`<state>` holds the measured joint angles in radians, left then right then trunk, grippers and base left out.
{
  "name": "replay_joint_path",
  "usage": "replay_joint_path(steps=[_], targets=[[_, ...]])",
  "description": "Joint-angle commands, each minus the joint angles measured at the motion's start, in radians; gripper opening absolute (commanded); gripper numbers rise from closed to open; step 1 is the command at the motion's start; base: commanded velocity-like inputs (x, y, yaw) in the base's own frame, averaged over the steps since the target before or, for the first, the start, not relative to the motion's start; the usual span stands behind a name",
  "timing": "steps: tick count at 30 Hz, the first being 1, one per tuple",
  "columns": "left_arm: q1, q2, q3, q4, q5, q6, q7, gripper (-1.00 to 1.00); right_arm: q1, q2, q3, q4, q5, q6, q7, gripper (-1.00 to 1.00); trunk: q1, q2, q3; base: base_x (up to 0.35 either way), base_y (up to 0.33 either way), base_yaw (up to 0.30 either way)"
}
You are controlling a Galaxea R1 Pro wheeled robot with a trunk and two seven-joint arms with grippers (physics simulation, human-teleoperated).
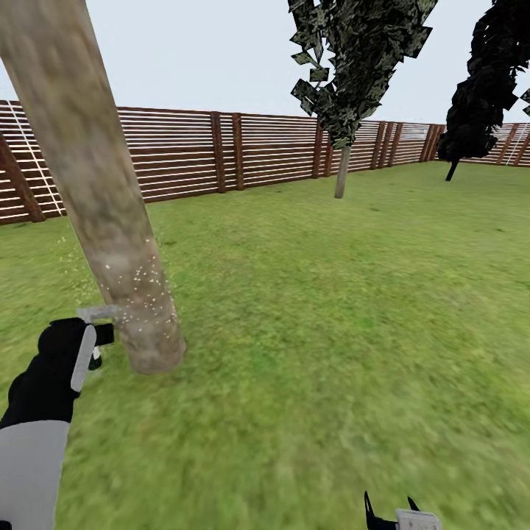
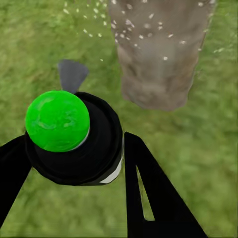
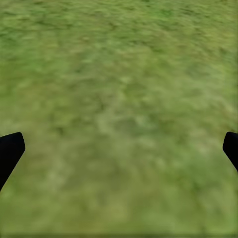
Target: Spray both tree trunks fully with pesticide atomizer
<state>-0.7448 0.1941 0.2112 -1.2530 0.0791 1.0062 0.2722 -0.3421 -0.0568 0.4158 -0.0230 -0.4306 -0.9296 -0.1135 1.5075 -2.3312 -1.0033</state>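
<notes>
Pale mottled bark of the near tree trunk (image 1: 103,213) stands just beside the left gripper (image 2: 74,153), whose black fingers (image 2: 148,193) are clamped on the pesticide atomizer (image 2: 69,134), its green cap up and grey nozzle (image 2: 72,74) aimed at the trunk's base, where white droplets (image 1: 140,287) speckle the bark and the air around it. Low at the head view's bottom edge, the right gripper (image 3: 119,148) hangs over bare lawn (image 1: 331,331) with its fingertips spread wide and nothing between them. Farther off, the second tree (image 1: 342,169) stands before the slatted wooden fence (image 1: 184,151), with a dark conifer (image 1: 478,88) to its right.
</notes>
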Motion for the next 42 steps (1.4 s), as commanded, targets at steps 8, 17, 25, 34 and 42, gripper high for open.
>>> replay_joint_path(steps=[8, 17, 25, 34, 42], targets=[[-0.026, 0.015, 0.030, -0.007, 0.013, 0.003, -0.057, -1.00, 0.000, 0.000, 0.000, 0.000, 0.001, 0.000, 0.000, 1.00, 0.000, 0.000, 0.000, 0.000, 0.000, 0.000], [-0.026, -0.023, -0.052, -0.008, 0.011, 0.011, -0.056, -1.00, 0.000, 0.000, 0.000, 0.000, 0.001, 0.002, 0.000, 1.00, 0.000, 0.000, 0.000, 0.000, 0.000, 0.000], [-0.019, -0.008, -0.038, 0.008, 0.007, 0.008, -0.054, -1.00, 0.000, 0.000, 0.000, 0.000, 0.001, 0.001, 0.000, 1.00, 0.000, 0.000, 0.000, 0.124, 0.128, 0.000], [0.105, -0.014, -0.029, 0.030, 0.012, -0.007, -0.058, -1.00, 0.000, 0.001, 0.000, 0.000, 0.001, 0.001, 0.000, 1.00, 0.000, 0.000, 0.000, 0.068, 0.124, 0.000], [0.274, -0.047, -0.033, 0.091, 0.013, -0.235, -0.057, -1.00, 0.000, 0.000, 0.000, 0.000, 0.001, 0.002, 0.000, 1.00, 0.000, 0.000, 0.000, -0.099, 0.000, 0.000]])
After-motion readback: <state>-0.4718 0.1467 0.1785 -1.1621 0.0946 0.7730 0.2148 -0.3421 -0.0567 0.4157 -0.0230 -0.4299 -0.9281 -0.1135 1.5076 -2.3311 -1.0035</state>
